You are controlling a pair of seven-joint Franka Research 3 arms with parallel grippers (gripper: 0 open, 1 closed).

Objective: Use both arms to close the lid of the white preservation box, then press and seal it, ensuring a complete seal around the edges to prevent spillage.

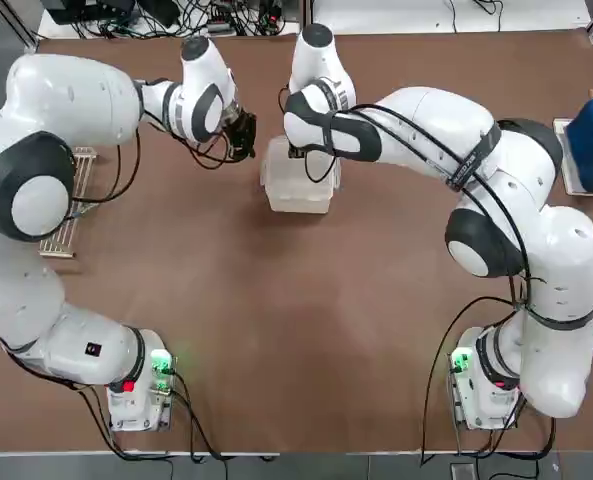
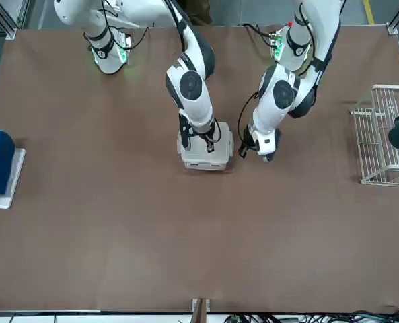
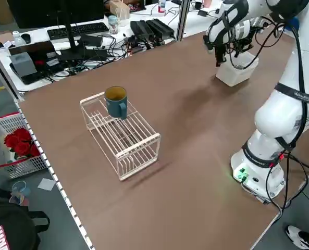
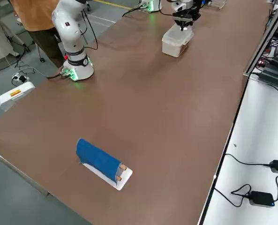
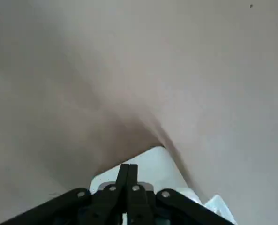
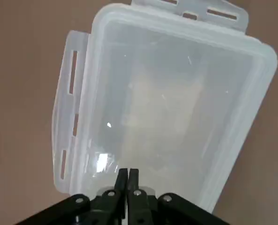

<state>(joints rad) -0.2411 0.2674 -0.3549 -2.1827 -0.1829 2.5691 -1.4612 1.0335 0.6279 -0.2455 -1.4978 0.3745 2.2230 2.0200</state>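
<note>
The box (image 1: 298, 180) is a small translucent white plastic container with rounded corners, standing on the matte brown table (image 1: 276, 330) at about twelve o'clock from the table's middle in the top view. Its lid (image 6: 176, 108) lies down over it, a frosted rounded rectangle with a raised rim, and slotted latch tabs (image 6: 68, 122) stick out flat from two of its edges, not folded down. Through the lid the inside shows only as a pale blur. The right gripper (image 6: 128, 180) stands on the lid near one short end, its dark fingers pressed together with nothing between them; in the front view it (image 2: 198, 134) comes straight down onto the box. The left gripper (image 1: 242, 133) hangs at ten o'clock of the box, just beside it and apart from it, its fingers likewise together and empty; its wrist view shows the fingertips (image 5: 128, 176) over a white corner. Both arms are glossy white with black joint bands, and green lights glow at their bases. A white wire rack (image 3: 122, 133) stands at the table's nine o'clock edge, with a teal mug (image 3: 116, 101) on top. At three o'clock a blue roll (image 4: 99, 158) lies on a flat white base. Red roses in a wire basket (image 3: 12, 143) stand off the table. No writing can be read on the box.
</note>
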